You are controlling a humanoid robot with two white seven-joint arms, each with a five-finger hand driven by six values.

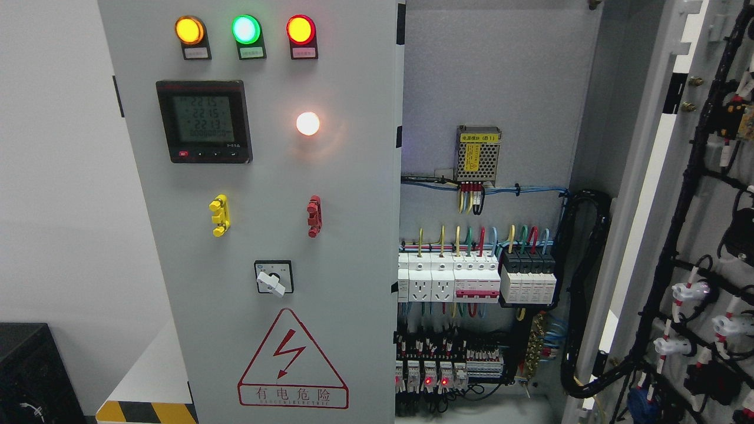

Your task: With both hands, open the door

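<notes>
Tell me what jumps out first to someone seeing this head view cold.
Three lit lamps, amber, green and red, run across the top of the closed left door, above a digital meter and a glowing white lamp. Lower down sits a red lightning warning triangle. The right door stands open, showing breakers and wiring; no robot hand shows.

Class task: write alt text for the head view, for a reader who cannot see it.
A grey electrical cabinet has its right door swung open, exposing white circuit breakers and coloured wiring. The closed left door carries three lit indicator lamps, a digital meter and a red triangular warning sign. No robot hand shows.
</notes>
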